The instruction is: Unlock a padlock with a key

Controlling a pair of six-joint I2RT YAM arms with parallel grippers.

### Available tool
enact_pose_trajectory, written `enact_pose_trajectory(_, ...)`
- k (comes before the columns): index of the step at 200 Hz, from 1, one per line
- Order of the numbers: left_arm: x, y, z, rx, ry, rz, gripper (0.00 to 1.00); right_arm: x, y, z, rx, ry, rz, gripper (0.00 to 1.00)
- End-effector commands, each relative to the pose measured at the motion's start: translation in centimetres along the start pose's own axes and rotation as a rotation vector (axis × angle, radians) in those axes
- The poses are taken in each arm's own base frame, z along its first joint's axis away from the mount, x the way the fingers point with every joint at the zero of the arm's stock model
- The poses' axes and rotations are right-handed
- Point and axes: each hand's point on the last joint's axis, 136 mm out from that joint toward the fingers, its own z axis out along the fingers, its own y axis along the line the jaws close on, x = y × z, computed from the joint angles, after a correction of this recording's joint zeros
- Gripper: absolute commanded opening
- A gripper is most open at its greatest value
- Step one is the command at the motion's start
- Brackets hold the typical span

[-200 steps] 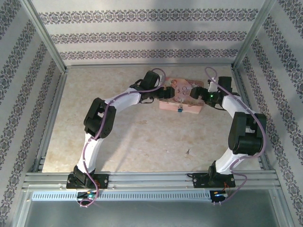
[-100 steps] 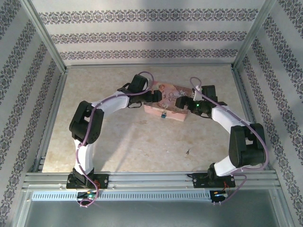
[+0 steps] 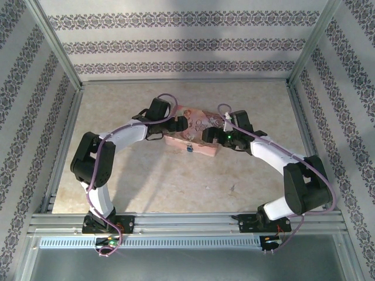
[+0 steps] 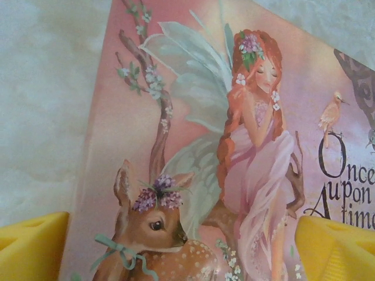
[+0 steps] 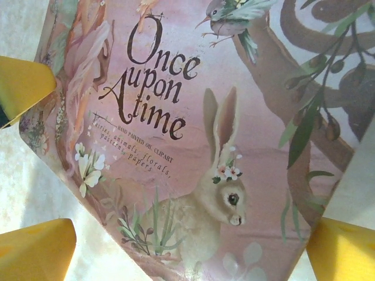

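In the middle of the top view, the left gripper (image 3: 180, 124) and right gripper (image 3: 206, 136) spread their jaws over the pink box (image 3: 203, 150). The padlock (image 3: 190, 148) sits at its near edge. The key (image 3: 232, 188) lies lower right, apparently untouched, so I'd say unlocking hasn't begun.
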Motion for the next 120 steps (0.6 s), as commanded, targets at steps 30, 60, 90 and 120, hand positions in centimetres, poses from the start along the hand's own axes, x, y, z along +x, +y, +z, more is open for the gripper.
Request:
enact_pose_trajectory(30, -0.1, -2.6, -2.4, 0.126, -0.035, 0.024, 0.96, 1.2, 4.8, 0.4, -0.116, 0.011, -0.072, 0.98)
enact_pose_trajectory(60, 0.5, -2.2, -2.8, 0.129, -0.038, 0.012, 0.96, 1.5, 4.8, 0.6, -0.103, 0.015, -0.076, 0.98)
enact_pose_trajectory(90, 0.6, -1.7, -2.9, 0.120, -0.044, -0.001, 0.97, 1.5, 4.4, 0.6, -0.086, 0.011, -0.074, 0.98)
enact_pose_trajectory(120, 0.3, -1.2, -3.3, 0.107, -0.060, -0.006, 0.99, 1.1, 3.8, 0.3, -0.038, -0.006, -0.084, 0.98)
